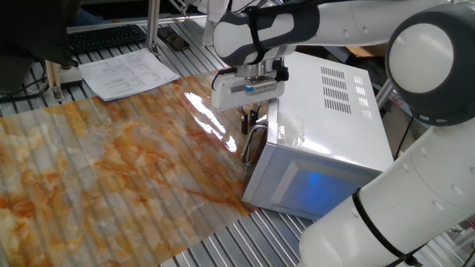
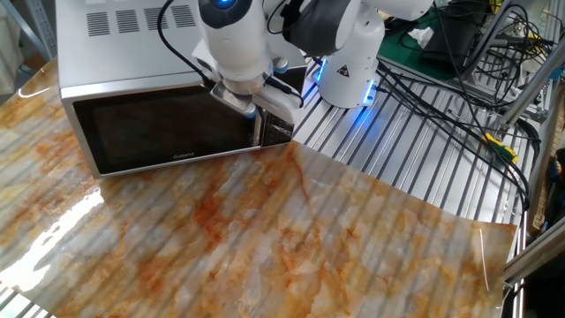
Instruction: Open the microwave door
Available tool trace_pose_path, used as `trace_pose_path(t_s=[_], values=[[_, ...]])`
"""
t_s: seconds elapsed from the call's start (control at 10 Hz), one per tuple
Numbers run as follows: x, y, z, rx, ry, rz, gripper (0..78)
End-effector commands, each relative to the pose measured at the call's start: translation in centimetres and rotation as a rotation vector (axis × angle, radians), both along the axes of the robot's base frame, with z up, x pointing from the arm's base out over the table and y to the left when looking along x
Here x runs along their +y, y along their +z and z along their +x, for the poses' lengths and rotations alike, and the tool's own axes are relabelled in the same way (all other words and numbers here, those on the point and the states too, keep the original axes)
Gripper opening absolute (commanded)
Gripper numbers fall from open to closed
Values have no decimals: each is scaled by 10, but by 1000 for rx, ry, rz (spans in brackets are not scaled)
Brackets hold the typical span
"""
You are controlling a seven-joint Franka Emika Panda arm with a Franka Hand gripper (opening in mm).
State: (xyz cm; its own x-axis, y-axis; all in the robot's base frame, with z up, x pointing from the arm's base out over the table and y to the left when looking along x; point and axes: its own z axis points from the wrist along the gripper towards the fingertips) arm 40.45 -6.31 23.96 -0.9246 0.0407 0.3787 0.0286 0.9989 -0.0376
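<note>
The microwave (image 1: 334, 111) is a white box with vent slots and a blue-glowing side panel (image 1: 319, 185). It also shows in the other fixed view (image 2: 115, 35). The microwave door (image 2: 159, 132) is a dark mirror-like front and lies flush with the casing. Its curved silver handle (image 1: 252, 144) runs down the door's edge and shows in the other view too (image 2: 259, 132). My gripper (image 1: 251, 124) points down at the handle's top end, with its dark fingers by the bar. It also shows in the other view (image 2: 250, 109). I cannot tell whether the fingers clamp the bar.
An orange-marbled sheet (image 1: 111, 170) covers the table in front of the door. Papers (image 1: 126, 74) and a keyboard (image 1: 104, 37) lie at the back. The robot base (image 2: 349, 75) and several cables (image 2: 459, 97) sit right of the microwave on slatted metal.
</note>
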Motion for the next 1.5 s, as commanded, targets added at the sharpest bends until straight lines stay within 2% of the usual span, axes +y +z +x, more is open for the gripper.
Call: trace_pose_path(t_s=[0.1, 0.6, 1.5], values=[[24, -12, -10, 31, -39, 40, 12], [27, -11, -10, 27, -79, 66, 12], [36, -10, -7, 14, -133, 77, 12]])
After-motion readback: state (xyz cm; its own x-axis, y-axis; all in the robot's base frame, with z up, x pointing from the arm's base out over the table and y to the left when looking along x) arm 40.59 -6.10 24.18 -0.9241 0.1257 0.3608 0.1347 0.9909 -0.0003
